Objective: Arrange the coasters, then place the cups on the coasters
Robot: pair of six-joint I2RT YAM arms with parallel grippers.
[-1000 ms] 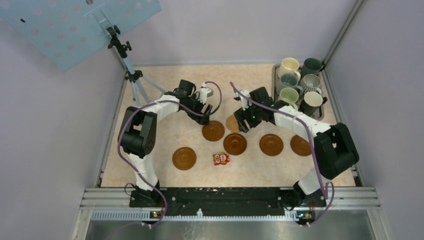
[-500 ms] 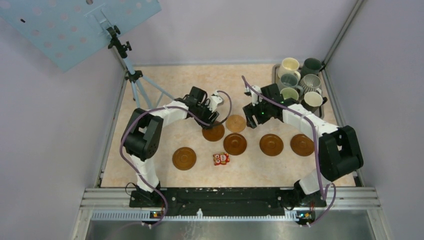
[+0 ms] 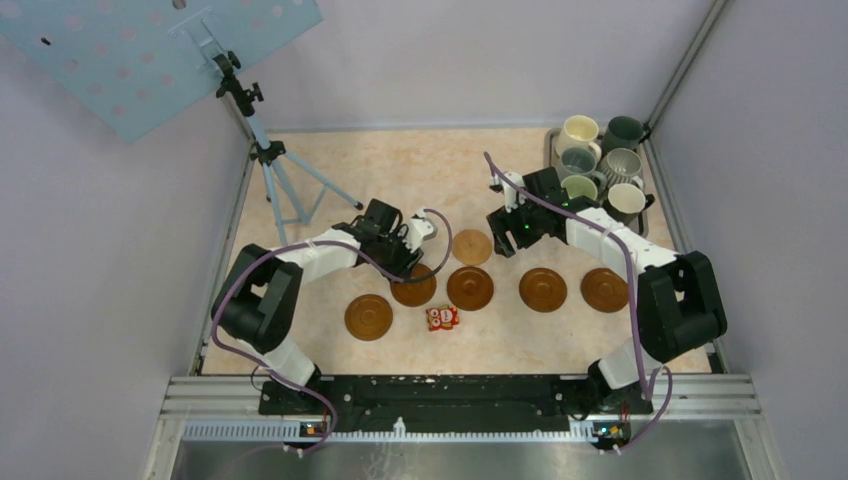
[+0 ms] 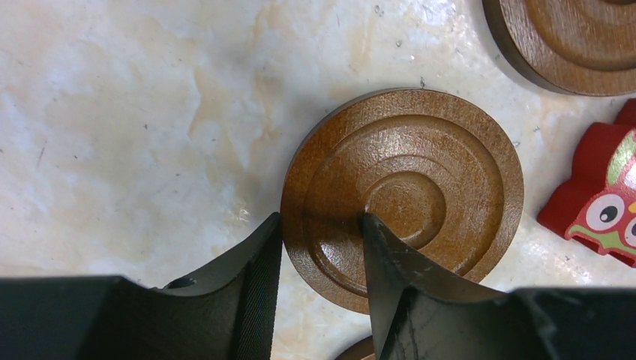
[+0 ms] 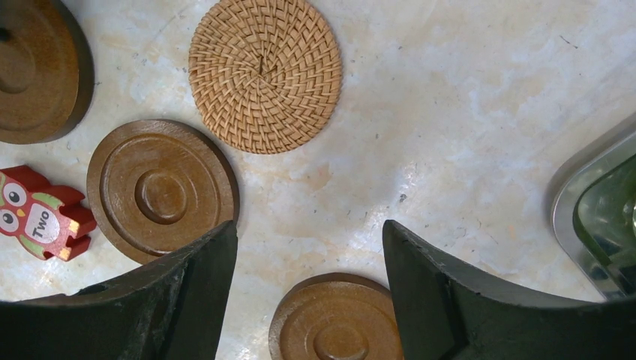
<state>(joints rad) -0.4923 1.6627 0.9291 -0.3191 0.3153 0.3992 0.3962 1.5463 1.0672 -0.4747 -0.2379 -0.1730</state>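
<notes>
My left gripper [image 4: 321, 221] is shut on the rim of a brown wooden coaster [image 4: 420, 195], one finger outside its edge and the other in its ring groove. From above, that held coaster [image 3: 415, 290] lies between two others [image 3: 368, 316] [image 3: 470, 287], and two more [image 3: 543, 289] [image 3: 604, 289] continue the row to the right. A woven round coaster [image 3: 471, 247] lies behind the row. My right gripper [image 5: 309, 232] hangs open over bare table, right of the woven coaster [image 5: 265, 73]. Several cups [image 3: 578, 130] stand at the back right.
The cups stand on a metal tray [image 3: 549, 150] whose corner shows in the right wrist view [image 5: 592, 187]. A small red owl block [image 3: 442, 318] lies in front of the row, close to the held coaster. A tripod [image 3: 268, 160] stands at the back left.
My left gripper has shut on the coaster and drawn it nearer and slightly left into the row. My right arm pulled back to the right, uncovering the woven coaster, and has held still since.
</notes>
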